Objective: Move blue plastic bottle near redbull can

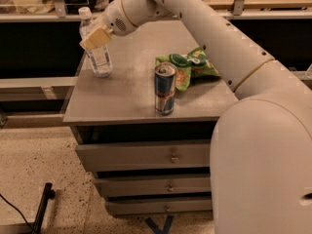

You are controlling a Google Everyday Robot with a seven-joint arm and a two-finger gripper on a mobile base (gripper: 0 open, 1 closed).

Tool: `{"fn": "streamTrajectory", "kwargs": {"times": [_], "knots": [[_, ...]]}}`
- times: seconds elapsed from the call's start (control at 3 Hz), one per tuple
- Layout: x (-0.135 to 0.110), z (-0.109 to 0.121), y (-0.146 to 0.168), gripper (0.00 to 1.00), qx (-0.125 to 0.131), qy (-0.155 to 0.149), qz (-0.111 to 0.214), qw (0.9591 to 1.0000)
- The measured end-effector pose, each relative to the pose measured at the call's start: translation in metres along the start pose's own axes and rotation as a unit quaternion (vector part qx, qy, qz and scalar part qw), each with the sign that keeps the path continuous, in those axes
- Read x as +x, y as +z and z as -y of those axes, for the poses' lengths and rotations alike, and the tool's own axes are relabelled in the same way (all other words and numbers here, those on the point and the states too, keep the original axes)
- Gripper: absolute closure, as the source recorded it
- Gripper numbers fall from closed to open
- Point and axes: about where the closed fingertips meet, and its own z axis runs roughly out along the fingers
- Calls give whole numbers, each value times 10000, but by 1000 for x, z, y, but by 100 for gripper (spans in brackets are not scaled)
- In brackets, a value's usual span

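While tool sits against bottle, upper left, grip state cannot be told: clamp squarely, keep upright, set down just beside can, avoiding bag.

Pincer at blue plastic bottle; redbull can apart.

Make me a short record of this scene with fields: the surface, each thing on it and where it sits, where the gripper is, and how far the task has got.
surface: grey cabinet top, drawers below
blue plastic bottle: upright, near the far corner at picture left
redbull can: upright, near the front edge, apart from the bottle
green snack bag: lying just behind the can
gripper: at the bottle's upper part
task state: bottle not yet near the can
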Motion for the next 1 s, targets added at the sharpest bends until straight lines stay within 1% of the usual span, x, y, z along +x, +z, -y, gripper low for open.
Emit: {"fn": "streamTrajectory", "kwargs": {"times": [0.33, 0.67, 1.0], "knots": [[-7, -5, -14, 100, -116, 95, 92, 9998], [-12, -10, -30, 100, -126, 137, 150, 9997], [-15, -21, -46, 100, -105, 144, 244, 9995]]}}
